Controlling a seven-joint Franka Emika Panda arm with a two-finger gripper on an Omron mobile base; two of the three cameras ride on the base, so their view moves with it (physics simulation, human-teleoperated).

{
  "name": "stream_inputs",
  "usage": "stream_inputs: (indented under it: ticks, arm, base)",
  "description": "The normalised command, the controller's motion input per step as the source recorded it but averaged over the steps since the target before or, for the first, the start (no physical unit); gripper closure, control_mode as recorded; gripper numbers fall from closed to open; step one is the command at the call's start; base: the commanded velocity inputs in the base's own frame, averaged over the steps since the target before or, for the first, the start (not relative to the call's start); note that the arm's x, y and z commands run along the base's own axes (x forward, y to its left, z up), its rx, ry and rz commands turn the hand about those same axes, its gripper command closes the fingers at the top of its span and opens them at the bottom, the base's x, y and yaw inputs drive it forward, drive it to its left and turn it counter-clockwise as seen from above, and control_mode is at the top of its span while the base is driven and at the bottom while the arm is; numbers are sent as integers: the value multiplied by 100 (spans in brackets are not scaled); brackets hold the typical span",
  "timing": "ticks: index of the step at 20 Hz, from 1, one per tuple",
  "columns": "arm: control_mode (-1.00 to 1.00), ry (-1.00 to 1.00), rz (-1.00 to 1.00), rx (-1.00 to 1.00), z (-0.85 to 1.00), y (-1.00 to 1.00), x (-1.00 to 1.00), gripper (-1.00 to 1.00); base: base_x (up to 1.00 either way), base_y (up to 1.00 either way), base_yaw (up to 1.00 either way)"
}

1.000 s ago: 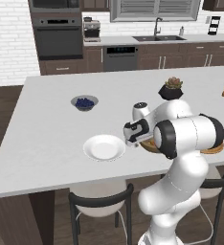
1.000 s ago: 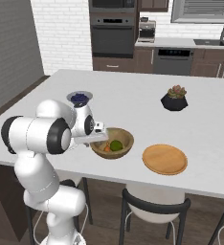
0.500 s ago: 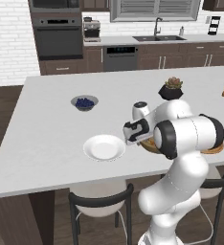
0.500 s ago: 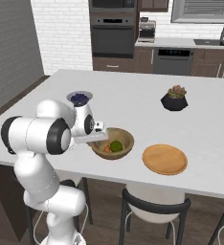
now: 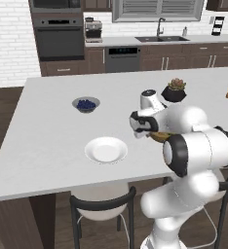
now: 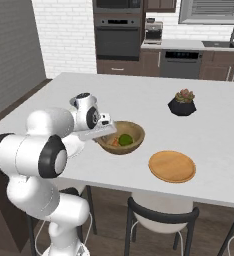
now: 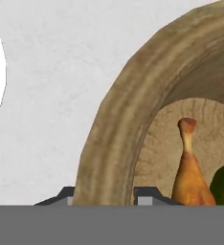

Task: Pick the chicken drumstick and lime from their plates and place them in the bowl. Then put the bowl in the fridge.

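In the left base view, the white plate (image 5: 106, 149) lies centre-left and the gripper (image 5: 144, 127) sits mid-frame. In the right base view, the bowl (image 6: 121, 138) sits at centre, lime (image 6: 125, 138) inside, the wooden plate (image 6: 172, 166) lower right. In the hand view, the fingers (image 7: 147, 196) pinch the bowl's rim at bottom centre; the drumstick (image 7: 190, 172) lies inside at right.

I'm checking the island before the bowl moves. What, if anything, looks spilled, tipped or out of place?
Nothing stands out. The drumstick and lime lie inside the wooden bowl, which sits upright, with the gripper jaws closed across its rim. The white plate and wooden plate lie flat.
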Motion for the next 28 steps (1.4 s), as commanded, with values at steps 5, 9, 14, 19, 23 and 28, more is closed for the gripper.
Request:
stream_inputs:
  ticks: [5,9,14,19,23,28]
  arm:
    - [-100,0,35,-2,100,-23,-60,100]
    - [-100,0,53,0,83,-2,-79,100]
    - [-100,0,53,0,72,0,-55,100]
    - [-100,0,59,0,46,0,-44,100]
    - [-100,0,60,-7,16,5,-45,100]
    - [-100,-2,47,-17,0,2,-29,100]
  base:
    - [0,0,0]
    - [0,0,0]
    - [0,0,0]
    - [0,0,0]
    - [0,0,0]
    - [0,0,0]
